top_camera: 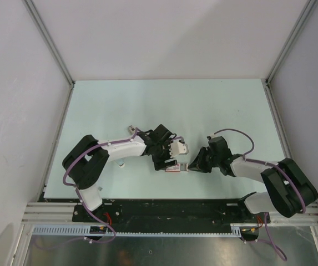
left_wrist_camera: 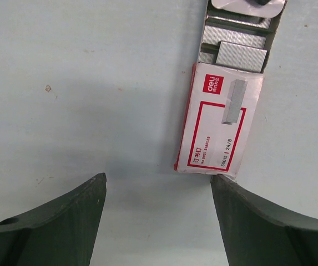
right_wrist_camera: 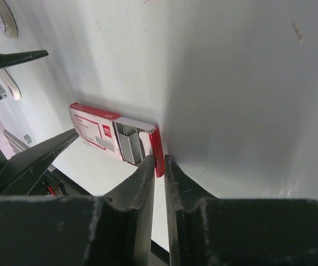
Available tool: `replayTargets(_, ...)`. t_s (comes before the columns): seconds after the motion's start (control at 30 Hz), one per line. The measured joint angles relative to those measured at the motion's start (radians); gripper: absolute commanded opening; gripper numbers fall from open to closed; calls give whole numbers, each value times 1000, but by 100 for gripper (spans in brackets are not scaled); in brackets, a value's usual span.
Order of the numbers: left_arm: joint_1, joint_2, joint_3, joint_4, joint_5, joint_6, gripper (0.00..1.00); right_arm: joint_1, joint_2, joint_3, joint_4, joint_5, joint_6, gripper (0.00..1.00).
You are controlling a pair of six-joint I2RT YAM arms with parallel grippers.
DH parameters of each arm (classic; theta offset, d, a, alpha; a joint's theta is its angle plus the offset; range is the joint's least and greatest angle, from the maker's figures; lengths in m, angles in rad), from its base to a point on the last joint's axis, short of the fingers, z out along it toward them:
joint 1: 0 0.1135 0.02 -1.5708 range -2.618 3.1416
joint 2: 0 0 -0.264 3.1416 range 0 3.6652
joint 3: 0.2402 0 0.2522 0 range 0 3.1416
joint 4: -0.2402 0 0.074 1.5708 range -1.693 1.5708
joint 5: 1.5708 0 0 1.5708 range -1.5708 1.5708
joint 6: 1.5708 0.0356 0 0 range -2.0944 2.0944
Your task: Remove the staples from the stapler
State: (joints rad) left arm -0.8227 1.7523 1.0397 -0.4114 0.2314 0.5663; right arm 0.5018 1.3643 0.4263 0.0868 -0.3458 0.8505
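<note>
Black fingers of your right gripper [right_wrist_camera: 159, 159] are pressed almost together, pinching the red end flap of the staple box [right_wrist_camera: 97, 128] at its tray. Your left gripper [left_wrist_camera: 157, 177] is spread wide and empty, with one fingertip just beside the box's near end. Farther on, the slid-out tray holds loose staple strips [left_wrist_camera: 239, 52]. Neither the stapler nor its own staples shows clearly, so you seem occupied with the box, not unloading yet. Next you would need to push the tray back into the box.
</note>
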Motion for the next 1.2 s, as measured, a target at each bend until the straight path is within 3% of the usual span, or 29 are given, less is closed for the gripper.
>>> replayTargets(0.83,0,0,-1,0,0,0,80,105,82,22,110,23,56,13)
replayTargets(1.2,0,-7,-10,5,0,2,80,119,104,27,148,10,69,27)
